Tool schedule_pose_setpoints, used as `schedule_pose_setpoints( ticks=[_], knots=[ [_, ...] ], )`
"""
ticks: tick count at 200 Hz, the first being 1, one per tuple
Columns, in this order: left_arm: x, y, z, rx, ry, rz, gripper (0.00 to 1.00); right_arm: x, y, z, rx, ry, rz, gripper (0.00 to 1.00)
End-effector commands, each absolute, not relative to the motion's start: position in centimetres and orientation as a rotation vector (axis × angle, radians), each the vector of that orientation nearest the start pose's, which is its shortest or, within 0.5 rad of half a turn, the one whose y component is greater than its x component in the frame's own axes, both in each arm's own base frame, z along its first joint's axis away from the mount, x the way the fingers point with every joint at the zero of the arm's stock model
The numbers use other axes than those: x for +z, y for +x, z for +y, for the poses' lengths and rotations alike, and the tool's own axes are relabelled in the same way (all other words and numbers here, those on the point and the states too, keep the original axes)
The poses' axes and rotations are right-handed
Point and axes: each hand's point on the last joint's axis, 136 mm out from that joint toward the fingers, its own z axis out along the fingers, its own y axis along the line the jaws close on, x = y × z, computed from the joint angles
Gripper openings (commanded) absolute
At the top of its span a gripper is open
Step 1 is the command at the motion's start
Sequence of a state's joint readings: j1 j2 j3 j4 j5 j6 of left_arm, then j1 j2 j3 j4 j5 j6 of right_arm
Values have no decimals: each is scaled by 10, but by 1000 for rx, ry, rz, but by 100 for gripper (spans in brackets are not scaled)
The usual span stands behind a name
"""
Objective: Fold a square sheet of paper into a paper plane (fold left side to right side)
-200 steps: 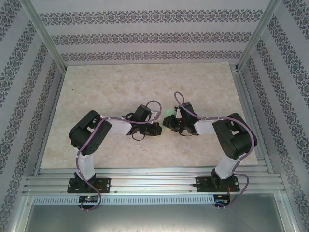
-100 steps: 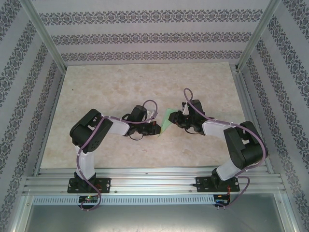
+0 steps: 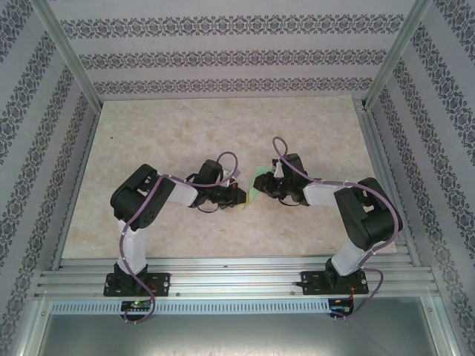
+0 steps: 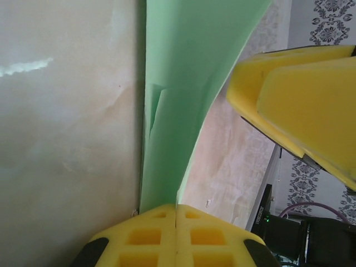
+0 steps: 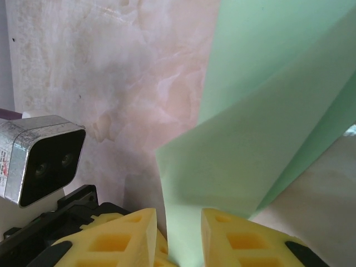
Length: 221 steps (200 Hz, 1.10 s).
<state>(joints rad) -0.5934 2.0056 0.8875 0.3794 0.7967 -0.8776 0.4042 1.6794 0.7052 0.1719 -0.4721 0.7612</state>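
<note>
right jaws swung back leftward, green sheet (image 3: 254, 188) less exposed

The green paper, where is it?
The paper is at the table's centre in the overhead view, pinched by the left gripper, with the right gripper straddling its other end.

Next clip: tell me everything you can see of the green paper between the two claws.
The green paper is thin, plain, pale mint and matte, folded so that layers overlap, with a small wrinkle near one crease. It hangs between the two arms over the marbled table. The left claw is shut on its narrow end; the right claw straddles another edge, parted, grip unclear.
</note>
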Motion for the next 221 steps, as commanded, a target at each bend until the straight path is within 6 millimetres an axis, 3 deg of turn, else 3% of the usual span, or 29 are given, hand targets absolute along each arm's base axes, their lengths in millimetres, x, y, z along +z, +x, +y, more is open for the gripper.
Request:
schedule_pose_setpoints(
  ticks=[1, 91, 170, 221],
  knots=[
    [30, 305, -344, -1609, 48, 2618, 0, 52, 345, 236, 1097, 170, 2490, 27],
    [25, 312, -340, -1585, -1, 2665, 0, 30, 352, 235, 1073, 199, 2519, 27],
    [9, 311, -334, -1564, -48, 2695, 0, 44, 354, 241, 1108, 161, 2491, 27],
    [3, 312, -329, -1535, -68, 2711, 0, 32, 355, 245, 1091, 182, 2527, 27]
  ],
)
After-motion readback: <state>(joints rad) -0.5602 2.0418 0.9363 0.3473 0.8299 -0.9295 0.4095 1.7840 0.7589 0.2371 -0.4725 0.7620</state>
